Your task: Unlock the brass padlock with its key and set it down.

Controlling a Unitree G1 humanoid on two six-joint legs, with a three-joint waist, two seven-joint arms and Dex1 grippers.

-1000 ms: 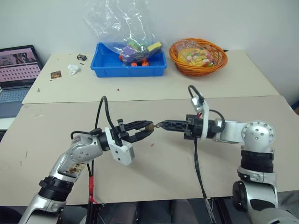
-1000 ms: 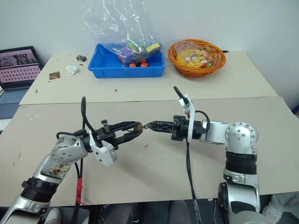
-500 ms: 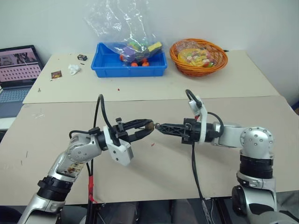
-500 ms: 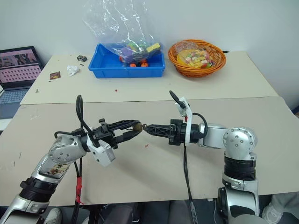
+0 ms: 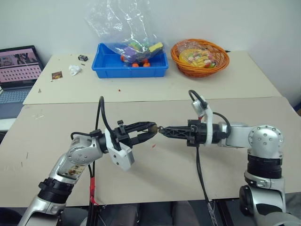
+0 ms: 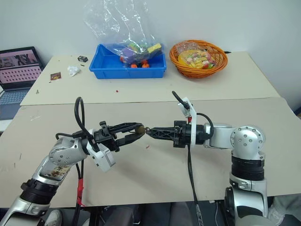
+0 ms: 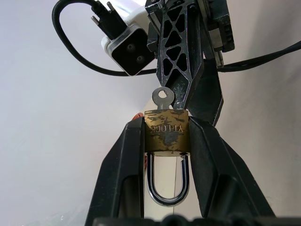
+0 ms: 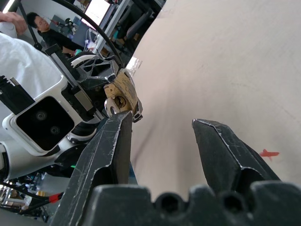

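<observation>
The brass padlock [image 7: 167,134] is clamped by its sides between the fingers of my left gripper [image 5: 149,129], held above the table, with its silver shackle [image 7: 168,190] pointing back toward the wrist. The key [image 7: 163,97] sits in the keyhole with its small ring head sticking out toward my right gripper [image 5: 163,130]. That gripper points straight at the lock, tip to tip with the left one. In the right wrist view its fingers stand apart with nothing between them. There the padlock [image 8: 123,94] lies just past one fingertip [image 8: 120,123].
A blue bin [image 5: 106,68] with toys under a clear plastic bag and an orange basket [image 5: 221,61] stand at the back of the far table. A laptop [image 5: 16,70] sits at far left. A small red fleck [image 5: 154,146] lies on the tan table below the grippers.
</observation>
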